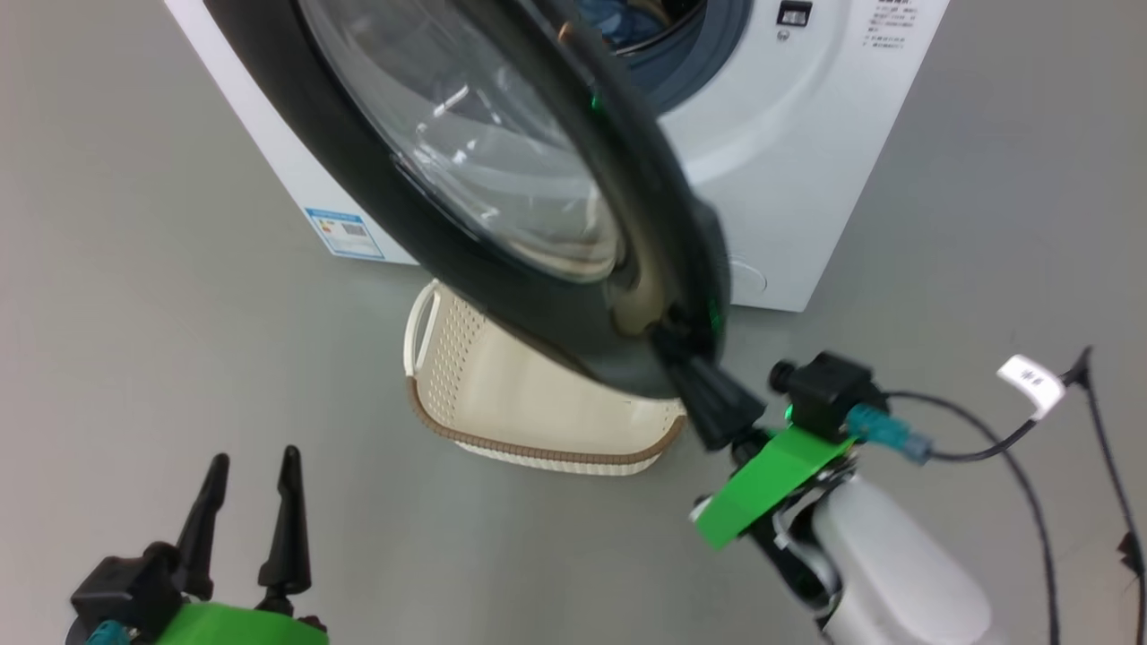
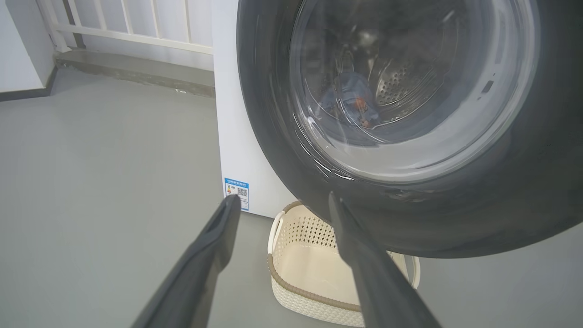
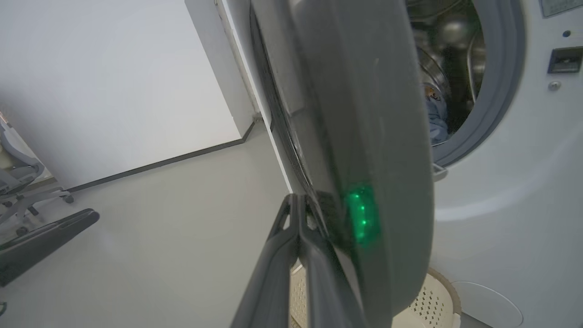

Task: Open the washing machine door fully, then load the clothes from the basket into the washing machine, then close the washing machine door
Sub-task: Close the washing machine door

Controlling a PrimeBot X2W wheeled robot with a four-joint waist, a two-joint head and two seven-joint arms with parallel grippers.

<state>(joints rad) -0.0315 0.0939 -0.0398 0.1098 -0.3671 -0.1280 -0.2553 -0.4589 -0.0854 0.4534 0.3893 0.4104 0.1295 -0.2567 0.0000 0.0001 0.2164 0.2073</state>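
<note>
The washing machine (image 1: 789, 179) stands at the top of the head view with its black door (image 1: 502, 296) swung partly open. My right gripper (image 1: 672, 345) is shut, its fingers pressed together against the door's lower rim; in the right wrist view the same gripper (image 3: 298, 198) lies along the door's edge (image 3: 364, 114). A light blue garment (image 2: 350, 100) lies in the drum, seen through the glass, and also past the door's edge (image 3: 432, 118). The cream basket (image 1: 538, 421) sits on the floor under the door, its visible inside bare. My left gripper (image 1: 251, 466) hangs open at the lower left, holding nothing.
A black cable with a white tag (image 1: 1030, 381) trails over the grey floor at the right. An office chair (image 3: 18, 182) stands by the white wall. A white railing (image 2: 136, 27) runs behind the machine's left side. Open floor lies to the left of the basket (image 2: 291, 282).
</note>
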